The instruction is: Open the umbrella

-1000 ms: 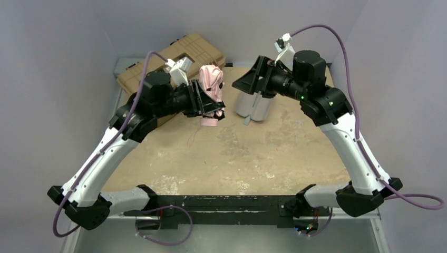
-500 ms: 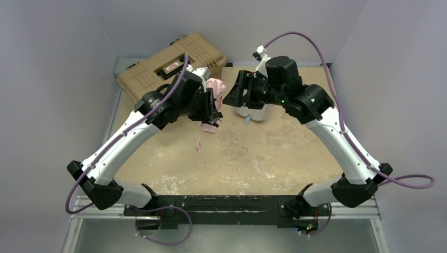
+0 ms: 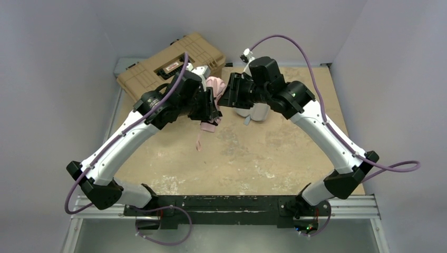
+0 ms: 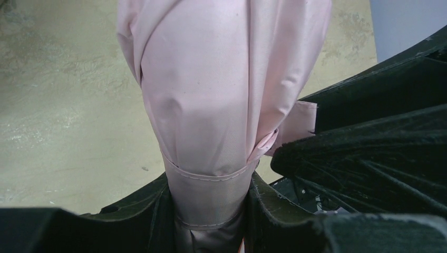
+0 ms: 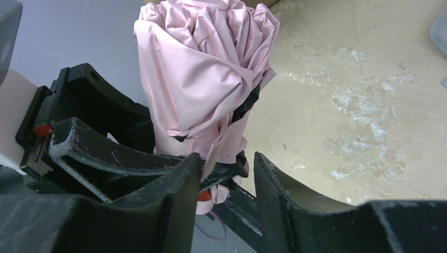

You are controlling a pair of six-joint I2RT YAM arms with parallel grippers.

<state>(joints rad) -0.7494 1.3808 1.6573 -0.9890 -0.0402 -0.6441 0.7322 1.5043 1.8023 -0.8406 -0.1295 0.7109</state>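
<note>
The umbrella [image 4: 211, 95], at twelve o'clock over the bench [image 3: 253, 158], is hanging furled and unopened. The left pincer [image 4: 211, 211] is clamping it; I cannot tell if the right pincer [image 5: 226, 179] is holding it.

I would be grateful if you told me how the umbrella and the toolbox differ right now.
The umbrella is soft, crumpled pale pink fabric; the toolbox is a tan hard case. The umbrella is held above the table, clamped in the left gripper; the toolbox lies at the table's far left corner. Both are closed.
</note>
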